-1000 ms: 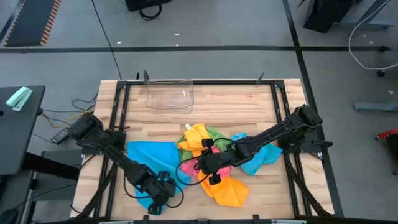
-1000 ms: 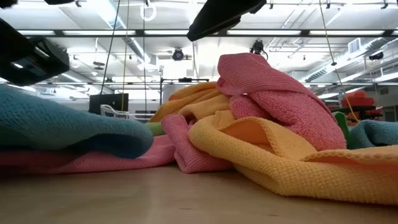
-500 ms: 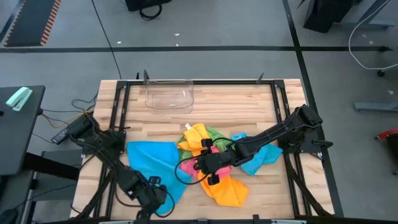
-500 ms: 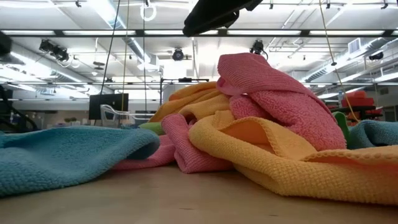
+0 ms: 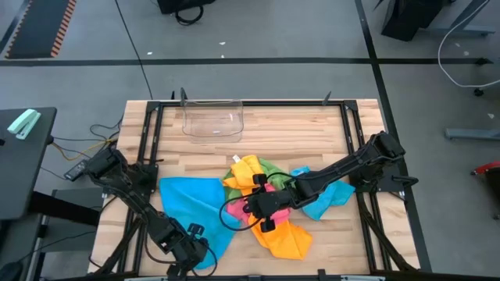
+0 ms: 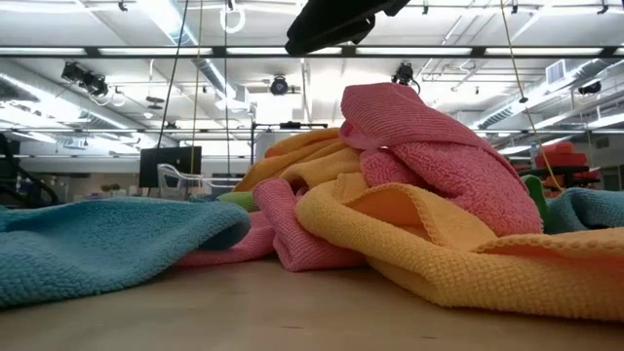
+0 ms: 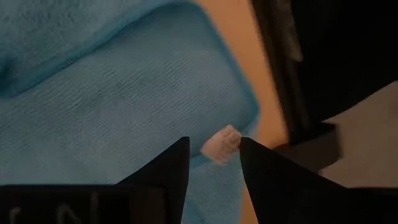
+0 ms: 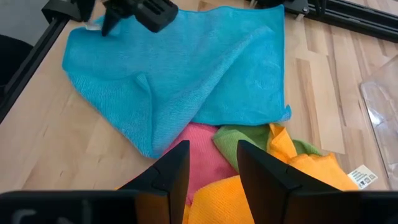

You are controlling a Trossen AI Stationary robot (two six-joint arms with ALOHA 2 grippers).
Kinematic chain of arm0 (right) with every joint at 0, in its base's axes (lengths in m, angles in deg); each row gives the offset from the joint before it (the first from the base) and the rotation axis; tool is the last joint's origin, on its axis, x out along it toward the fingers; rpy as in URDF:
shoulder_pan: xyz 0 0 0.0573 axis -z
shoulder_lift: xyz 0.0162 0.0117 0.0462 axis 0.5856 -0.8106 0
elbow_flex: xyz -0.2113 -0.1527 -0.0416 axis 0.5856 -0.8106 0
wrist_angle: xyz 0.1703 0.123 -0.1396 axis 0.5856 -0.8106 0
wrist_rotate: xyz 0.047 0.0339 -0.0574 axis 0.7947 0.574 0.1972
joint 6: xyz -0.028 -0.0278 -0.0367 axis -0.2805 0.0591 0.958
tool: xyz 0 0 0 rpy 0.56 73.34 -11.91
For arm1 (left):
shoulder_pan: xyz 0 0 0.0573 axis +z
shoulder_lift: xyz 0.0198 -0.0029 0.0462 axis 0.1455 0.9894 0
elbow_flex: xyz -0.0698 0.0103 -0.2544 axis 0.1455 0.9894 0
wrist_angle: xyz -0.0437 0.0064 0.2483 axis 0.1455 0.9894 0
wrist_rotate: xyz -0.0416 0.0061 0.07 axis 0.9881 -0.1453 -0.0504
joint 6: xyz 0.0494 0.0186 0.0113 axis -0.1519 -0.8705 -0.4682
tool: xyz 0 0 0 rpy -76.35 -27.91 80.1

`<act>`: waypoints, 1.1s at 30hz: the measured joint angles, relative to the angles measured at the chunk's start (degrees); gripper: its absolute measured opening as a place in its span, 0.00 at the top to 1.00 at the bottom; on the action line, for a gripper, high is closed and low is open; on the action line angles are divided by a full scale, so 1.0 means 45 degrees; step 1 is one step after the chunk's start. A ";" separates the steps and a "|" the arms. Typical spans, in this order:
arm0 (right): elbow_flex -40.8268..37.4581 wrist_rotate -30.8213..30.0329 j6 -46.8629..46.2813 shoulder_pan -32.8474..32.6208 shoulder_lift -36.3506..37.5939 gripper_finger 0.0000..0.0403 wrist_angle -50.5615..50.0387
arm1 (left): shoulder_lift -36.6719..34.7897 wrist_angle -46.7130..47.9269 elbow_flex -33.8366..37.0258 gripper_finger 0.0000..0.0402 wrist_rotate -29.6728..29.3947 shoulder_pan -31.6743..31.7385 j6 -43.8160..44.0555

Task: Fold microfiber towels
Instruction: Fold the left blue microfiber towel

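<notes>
Lower left of the high view: the left gripper, fingers parted and empty, hovers over the blue towel's corner; the right gripper, parted too, hangs above the heaped towels.

We see a light wooden plank tabletop edged by a black metal frame. A clear plastic bin stands on it near the far edge. A blue towel lies spread on the left near side, one corner reaching the near edge. Beside it, touching, sits a heap of towels: orange-yellow, pink and green bunched together, with another blue one at the heap's right.
</notes>
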 joint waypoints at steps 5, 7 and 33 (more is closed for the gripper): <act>0.0000 0.0000 -0.0005 0.0000 -0.0005 0.65 0.0021 | 0.0350 -0.0399 -0.0006 0.62 0.0109 -0.0086 -0.0119; 0.0000 0.0000 -0.0005 0.0000 -0.0005 0.65 0.0046 | 0.0561 -0.0452 -0.0006 0.62 0.0488 -0.0086 -0.0132; -0.0005 0.0000 0.0083 0.0005 -0.0005 0.65 0.0099 | 0.0618 -0.0578 -0.0319 0.98 0.3136 0.0258 0.0076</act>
